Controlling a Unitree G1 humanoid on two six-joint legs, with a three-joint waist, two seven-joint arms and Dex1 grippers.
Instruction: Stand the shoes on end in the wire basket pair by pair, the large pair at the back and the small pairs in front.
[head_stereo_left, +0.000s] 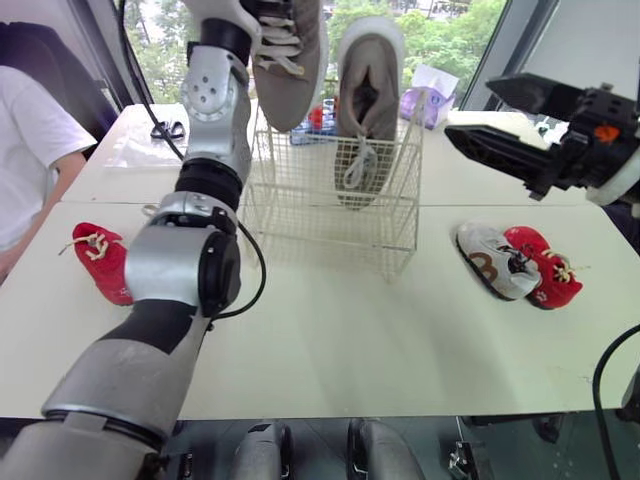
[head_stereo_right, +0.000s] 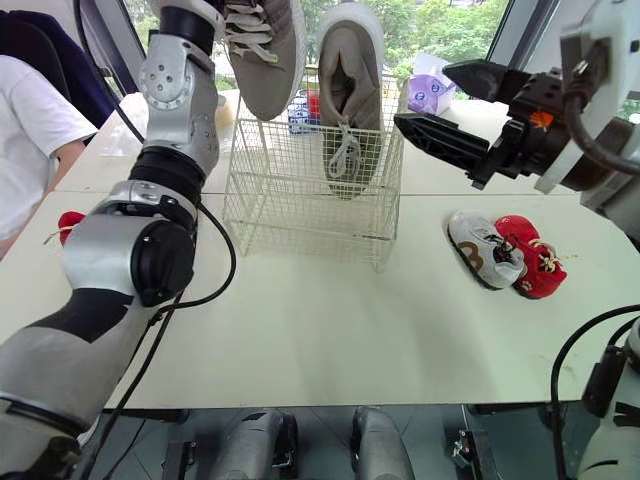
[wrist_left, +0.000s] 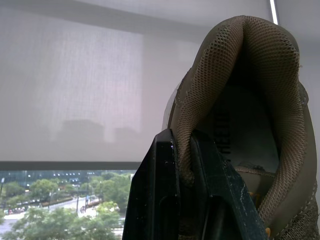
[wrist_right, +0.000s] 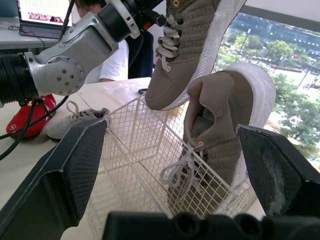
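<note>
A white wire basket (head_stereo_left: 330, 215) stands mid-table. One large tan shoe (head_stereo_left: 365, 110) stands on end in its back right part, toe down. My left gripper (wrist_left: 182, 145) is shut on the heel collar of the second large tan shoe (head_stereo_left: 290, 60), holding it toe down above the basket's back left. My right gripper (head_stereo_left: 470, 110) hovers open to the right of the basket, above the table. A small grey shoe (head_stereo_left: 495, 262) and a small red shoe (head_stereo_left: 543, 265) lie together at the right. Another small red shoe (head_stereo_left: 100, 262) and a small grey shoe (wrist_right: 75, 122) lie at the left.
A person in a white shirt (head_stereo_left: 30, 150) sits at the table's left end. A purple packet (head_stereo_left: 430, 95) and a small black item (head_stereo_left: 168, 129) lie on the far table behind the basket. A laptop (wrist_right: 42, 15) stands further back.
</note>
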